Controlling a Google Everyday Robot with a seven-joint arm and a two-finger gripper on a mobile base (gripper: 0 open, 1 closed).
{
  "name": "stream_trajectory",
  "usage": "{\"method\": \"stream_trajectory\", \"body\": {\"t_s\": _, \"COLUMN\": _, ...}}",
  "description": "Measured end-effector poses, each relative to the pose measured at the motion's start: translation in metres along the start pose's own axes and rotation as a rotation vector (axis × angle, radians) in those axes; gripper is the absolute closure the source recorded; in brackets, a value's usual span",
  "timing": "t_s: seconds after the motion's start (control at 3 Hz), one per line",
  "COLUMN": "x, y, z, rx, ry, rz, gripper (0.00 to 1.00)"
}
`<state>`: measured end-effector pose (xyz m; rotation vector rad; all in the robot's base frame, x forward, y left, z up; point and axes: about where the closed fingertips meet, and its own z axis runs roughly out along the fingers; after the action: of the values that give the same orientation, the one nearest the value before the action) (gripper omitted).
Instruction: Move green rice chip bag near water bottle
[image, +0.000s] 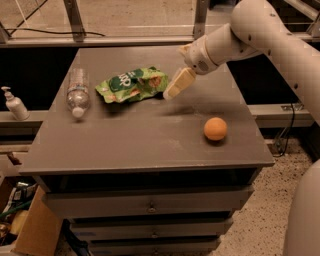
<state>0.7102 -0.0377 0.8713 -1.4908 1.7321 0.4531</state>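
Green rice chip bag (132, 84) lies flat on the table (125, 142), just right of the water bottle (77, 92), with a narrow gap between. Claw (178, 83) sits low at the bag's right edge; it is wide open. Bag looks close to placed. Judgement: any further push should be short, slow and leftward, so the crinkled pouch slides without buckling and the bottle, on its side, doesn't roll. Orange ball (215, 128) lies well apart.

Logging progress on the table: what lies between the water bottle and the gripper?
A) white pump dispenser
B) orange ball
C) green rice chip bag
C: the green rice chip bag lies between the water bottle and the gripper, which is at the bag's right edge.
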Motion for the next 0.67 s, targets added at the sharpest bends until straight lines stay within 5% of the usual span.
{"method": "stream_trajectory", "body": {"t_s": 0.67, "x": 0.067, "y": -0.042, "z": -0.075, "rx": 0.178, "ry": 0.022, "rz": 0.165, "gripper": 0.00}}
